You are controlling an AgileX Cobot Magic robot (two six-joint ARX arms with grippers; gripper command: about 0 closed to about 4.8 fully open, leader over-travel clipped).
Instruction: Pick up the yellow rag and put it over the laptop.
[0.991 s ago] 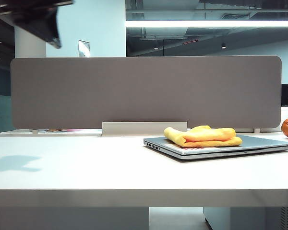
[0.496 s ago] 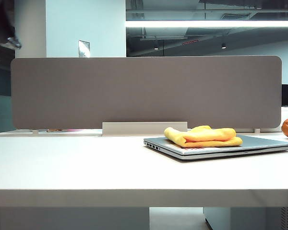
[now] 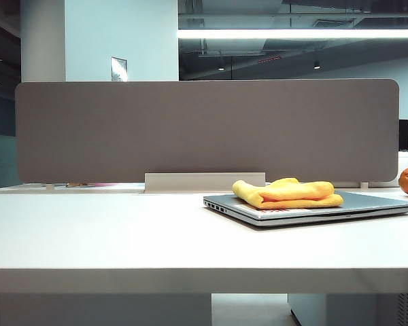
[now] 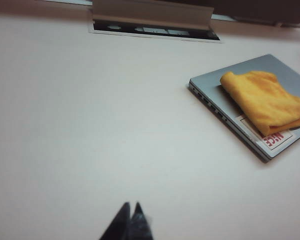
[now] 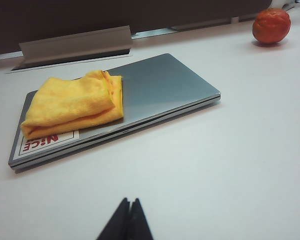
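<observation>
Left claw and right claw both clenched empty above the table — yellow rag sits folded on the laptop, orange at two o'clock. Folded, it could slide off if bumped.

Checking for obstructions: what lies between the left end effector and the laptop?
Only bare white table, per the left wrist view, between the shut left end effector and laptop.
</observation>
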